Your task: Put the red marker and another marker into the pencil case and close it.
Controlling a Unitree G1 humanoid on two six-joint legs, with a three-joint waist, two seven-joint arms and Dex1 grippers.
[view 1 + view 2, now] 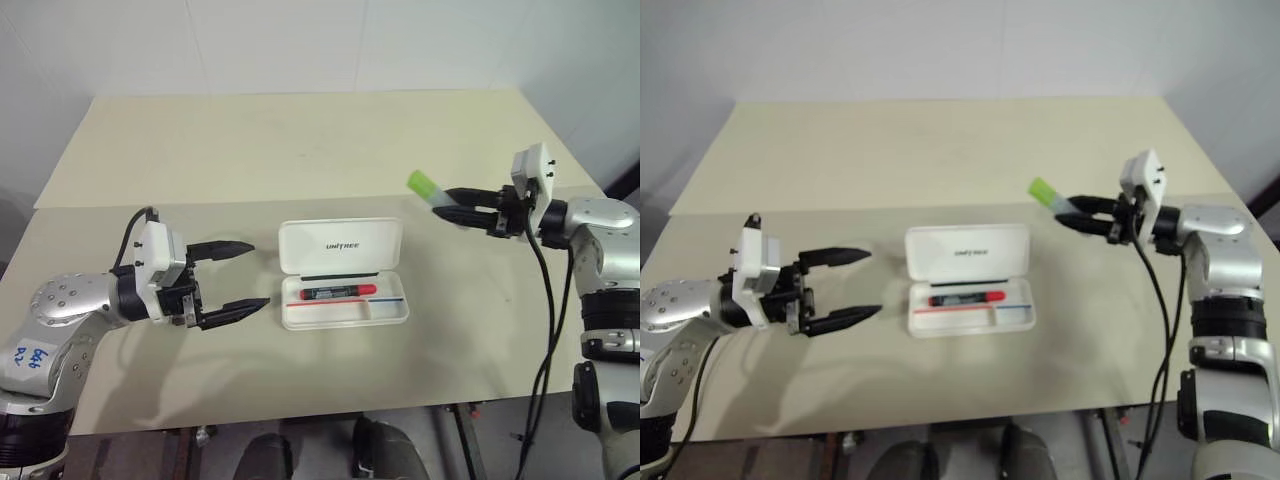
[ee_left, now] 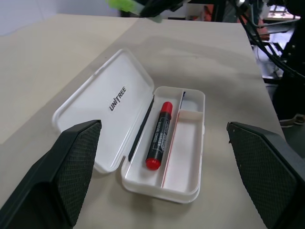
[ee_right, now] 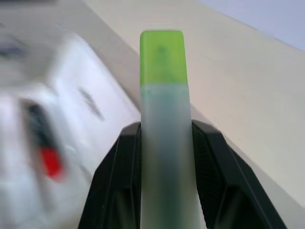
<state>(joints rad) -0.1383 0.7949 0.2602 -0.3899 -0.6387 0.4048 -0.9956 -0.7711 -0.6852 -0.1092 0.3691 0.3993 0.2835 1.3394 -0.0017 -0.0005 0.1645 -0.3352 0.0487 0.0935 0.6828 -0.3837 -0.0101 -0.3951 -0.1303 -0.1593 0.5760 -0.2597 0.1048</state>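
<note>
Head view: white hard-plastic pencil case (image 1: 343, 273) lies open mid-tabletop, slim red marker (image 1: 338, 292) inside. Left gripper (image 1: 232, 281) spread, empty. Right gripper (image 1: 457, 207) clamps the stubby light-green marker (image 1: 424, 186) (aloft, toward the right edge).

Right wrist view: fingers (image 3: 215, 176) pinch its barrel.

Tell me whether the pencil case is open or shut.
Open: the pencil case has its lid folded back flat on the table, and the red marker lies exposed in its tray.

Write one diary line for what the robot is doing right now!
case: open, red marker inside | right gripper: holding green marker in air | left gripper: open, empty
</note>
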